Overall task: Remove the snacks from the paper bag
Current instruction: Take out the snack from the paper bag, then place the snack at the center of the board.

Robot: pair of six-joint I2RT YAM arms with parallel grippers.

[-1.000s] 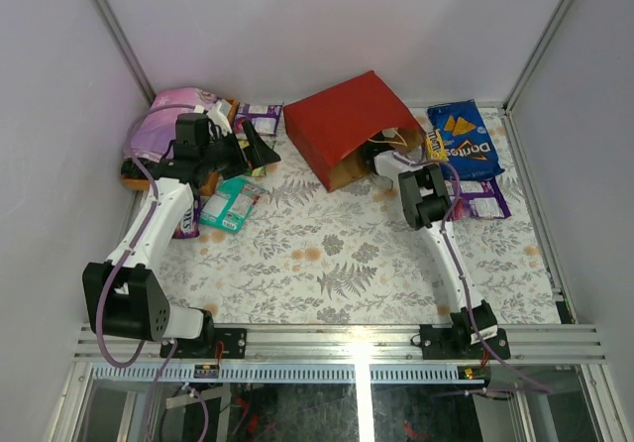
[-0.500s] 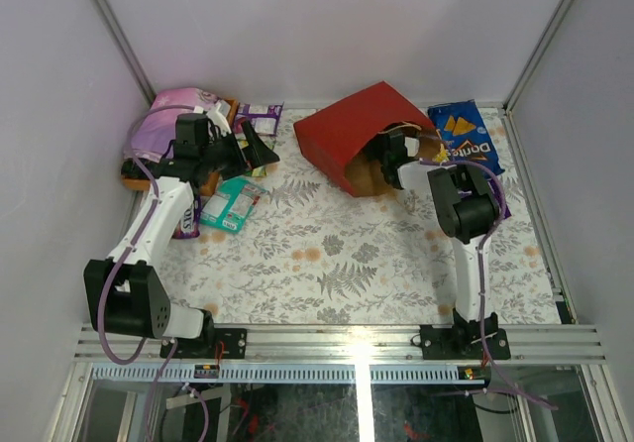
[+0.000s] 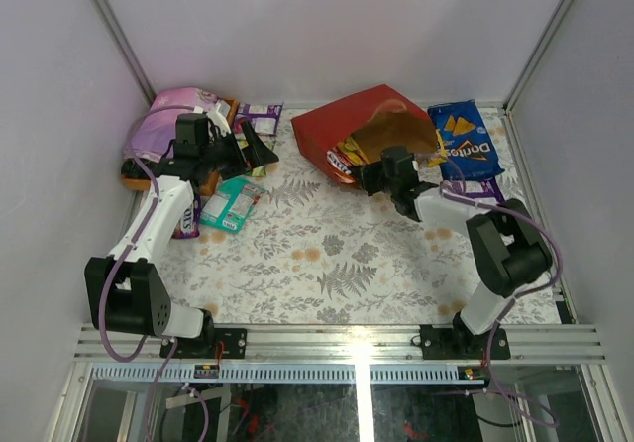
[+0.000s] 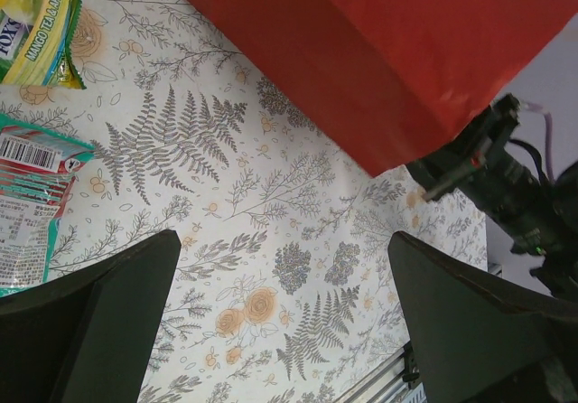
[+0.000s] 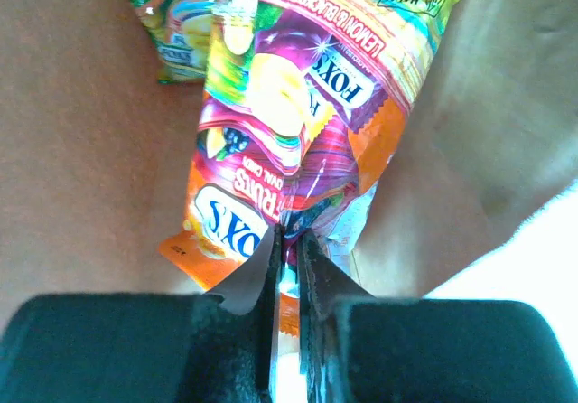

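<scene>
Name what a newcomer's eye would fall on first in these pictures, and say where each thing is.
The big red paper bag lies at the far middle of the table, its mouth gaping. At that mouth the right gripper is shut on a bright orange-and-purple candy bag. The blue Doritos bag lies just to the right of it, near the far right corner.

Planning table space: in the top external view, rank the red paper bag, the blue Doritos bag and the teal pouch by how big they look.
1. red paper bag, clearly largest
2. blue Doritos bag
3. teal pouch, smallest
</scene>
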